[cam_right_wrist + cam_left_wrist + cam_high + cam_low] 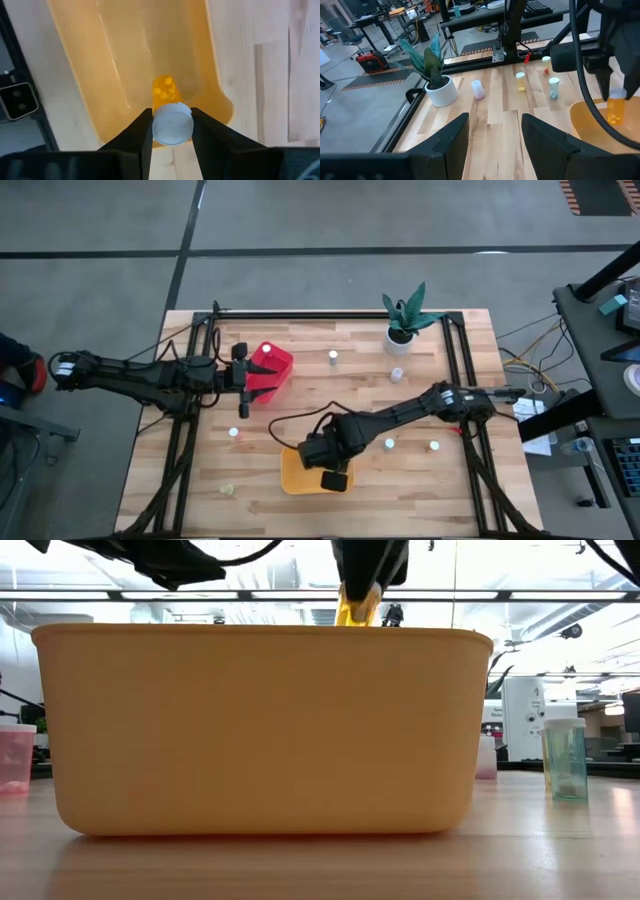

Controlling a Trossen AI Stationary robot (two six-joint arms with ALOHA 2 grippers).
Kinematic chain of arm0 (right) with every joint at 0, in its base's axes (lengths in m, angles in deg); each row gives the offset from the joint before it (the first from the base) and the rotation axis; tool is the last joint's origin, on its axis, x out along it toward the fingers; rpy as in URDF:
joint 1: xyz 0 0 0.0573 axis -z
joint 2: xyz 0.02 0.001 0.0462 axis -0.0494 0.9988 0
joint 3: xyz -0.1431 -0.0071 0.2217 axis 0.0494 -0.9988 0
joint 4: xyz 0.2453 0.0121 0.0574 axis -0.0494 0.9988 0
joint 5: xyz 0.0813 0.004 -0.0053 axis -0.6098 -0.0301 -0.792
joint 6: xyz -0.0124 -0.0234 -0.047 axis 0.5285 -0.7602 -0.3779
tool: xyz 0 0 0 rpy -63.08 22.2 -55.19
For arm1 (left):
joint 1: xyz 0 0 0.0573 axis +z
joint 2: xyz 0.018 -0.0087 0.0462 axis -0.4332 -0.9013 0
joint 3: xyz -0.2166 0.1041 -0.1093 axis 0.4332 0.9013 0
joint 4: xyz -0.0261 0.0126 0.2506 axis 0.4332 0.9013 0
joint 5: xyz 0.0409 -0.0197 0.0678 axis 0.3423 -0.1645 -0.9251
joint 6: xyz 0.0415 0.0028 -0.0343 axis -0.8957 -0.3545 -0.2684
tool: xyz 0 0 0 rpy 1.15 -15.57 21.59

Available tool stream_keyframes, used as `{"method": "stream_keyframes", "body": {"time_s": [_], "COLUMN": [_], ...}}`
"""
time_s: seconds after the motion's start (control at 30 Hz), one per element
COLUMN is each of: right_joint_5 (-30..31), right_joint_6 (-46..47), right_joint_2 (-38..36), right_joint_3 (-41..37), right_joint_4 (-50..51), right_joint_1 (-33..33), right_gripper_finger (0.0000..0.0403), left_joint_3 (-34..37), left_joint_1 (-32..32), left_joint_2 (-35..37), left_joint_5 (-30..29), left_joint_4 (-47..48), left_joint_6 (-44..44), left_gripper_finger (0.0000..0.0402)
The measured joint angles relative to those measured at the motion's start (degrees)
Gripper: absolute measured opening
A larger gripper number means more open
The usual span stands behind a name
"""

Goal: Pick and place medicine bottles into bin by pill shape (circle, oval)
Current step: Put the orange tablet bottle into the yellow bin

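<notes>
Amber bottle [170, 112] | clamped in right gripper [172, 131] | apparently above yellow-orange bin [125, 60]

Evenly lit from overhead, with soft shadows under the arms on the pale wooden table [300, 380]; bright, washed-out ceiling lights [250, 580] behind the yellow-orange bin [260, 730] in the low view; blurred dark fingers [450, 145] filling the near foreground of the wrist views
</notes>
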Motion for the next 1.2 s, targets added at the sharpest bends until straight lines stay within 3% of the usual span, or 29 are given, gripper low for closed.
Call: {"method": "stream_keyframes", "body": {"time_s": [1.2], "right_joint_5": [2.69], "right_joint_6": [-4.61], "right_joint_2": [7.25], "right_joint_3": [-2.72], "right_joint_4": [0.48], "right_joint_1": [0.42], "right_gripper_finger": [0.0107], "left_joint_3": [0.04], "left_joint_1": [0.04], "left_joint_2": [0.24], "left_joint_5": [0.0], "left_joint_4": [-0.03], "left_joint_6": [-0.65], "left_gripper_finger": [0.0167]}}
